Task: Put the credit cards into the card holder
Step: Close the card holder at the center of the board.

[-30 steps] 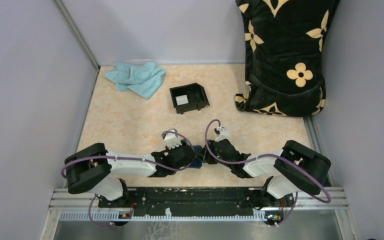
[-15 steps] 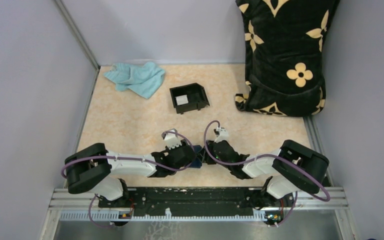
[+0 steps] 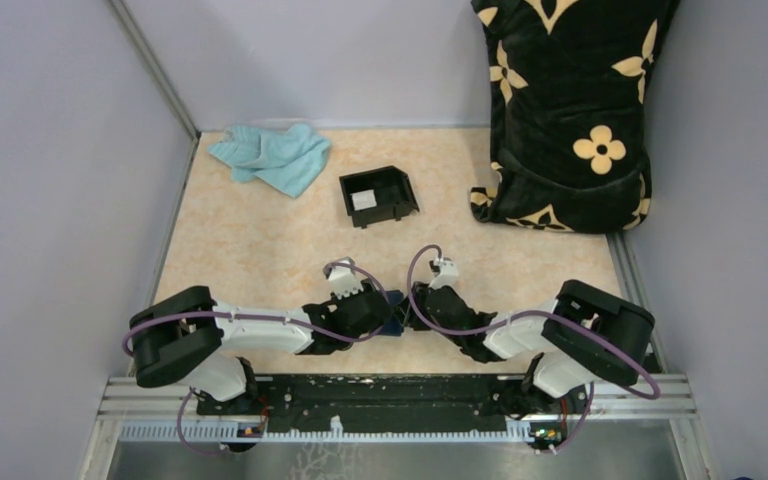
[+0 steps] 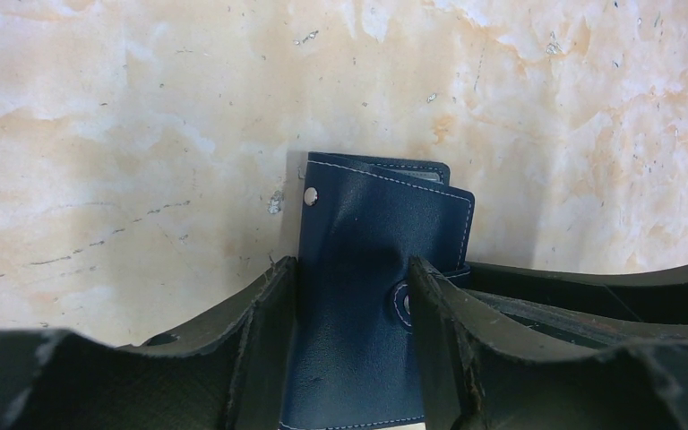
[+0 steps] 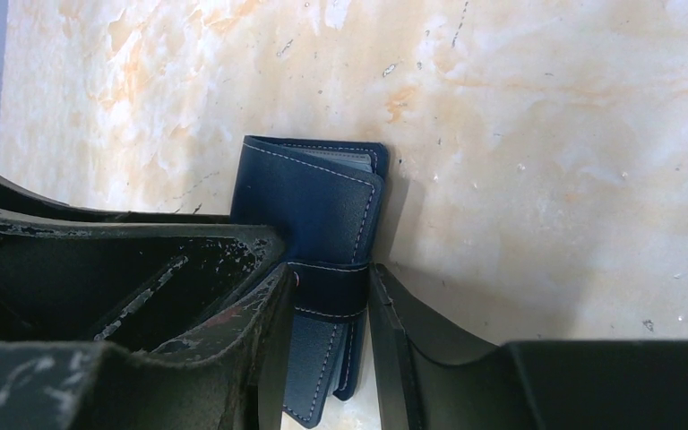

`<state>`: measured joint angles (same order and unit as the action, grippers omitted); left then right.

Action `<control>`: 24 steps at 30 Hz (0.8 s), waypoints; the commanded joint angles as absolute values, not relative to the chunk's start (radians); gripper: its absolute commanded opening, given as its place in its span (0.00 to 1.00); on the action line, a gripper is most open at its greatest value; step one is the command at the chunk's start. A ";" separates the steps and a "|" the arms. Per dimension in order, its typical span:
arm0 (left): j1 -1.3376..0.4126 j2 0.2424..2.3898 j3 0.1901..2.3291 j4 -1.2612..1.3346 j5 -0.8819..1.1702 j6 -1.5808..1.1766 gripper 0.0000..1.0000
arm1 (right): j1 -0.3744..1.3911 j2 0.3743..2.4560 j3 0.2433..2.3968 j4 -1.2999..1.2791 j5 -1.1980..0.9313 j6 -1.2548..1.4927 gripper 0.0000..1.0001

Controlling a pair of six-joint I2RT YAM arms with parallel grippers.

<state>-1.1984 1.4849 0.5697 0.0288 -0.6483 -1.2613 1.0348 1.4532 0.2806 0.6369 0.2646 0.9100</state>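
Note:
The navy-blue card holder (image 4: pixel 372 233) lies face up on the table, held between both grippers. My left gripper (image 4: pixel 349 269) is part open across its width, one finger at its left edge near the silver snap, the other over its front face. My right gripper (image 5: pixel 331 273) is shut across its thickness, on the closing tab (image 5: pixel 331 288). From the top the holder (image 3: pixel 394 322) is only a blue sliver between the two wrists. A thin pale edge of a credit card (image 5: pixel 345 159) shows in its upper pocket. A small pale card (image 3: pixel 363 200) lies inside the black box.
The black open-topped box (image 3: pixel 392 186) sits mid-table beyond the arms. A crumpled teal cloth (image 3: pixel 272 158) lies at the back left. A black bag with cream flowers (image 3: pixel 570 110) fills the back right corner. Grey walls close in both sides.
The right elbow has edged slightly left, but the gripper stays in place. The left arm and the holder stay put.

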 commanded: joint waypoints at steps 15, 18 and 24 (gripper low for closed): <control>-1.212 1.590 0.537 -0.041 -0.473 -1.333 0.53 | 1.202 1.539 0.239 0.416 0.265 0.969 0.33; -1.212 1.596 0.536 -0.044 -0.468 -1.341 0.53 | 1.222 1.574 0.243 0.423 0.284 0.982 0.32; -1.212 1.607 0.534 -0.046 -0.457 -1.352 0.52 | 1.256 1.627 0.278 0.390 0.317 1.004 0.32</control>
<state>-1.1999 1.5032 0.5739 0.0219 -0.6666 -1.2934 1.1820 1.5059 0.2783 0.6659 0.5385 0.9966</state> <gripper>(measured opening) 0.523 0.325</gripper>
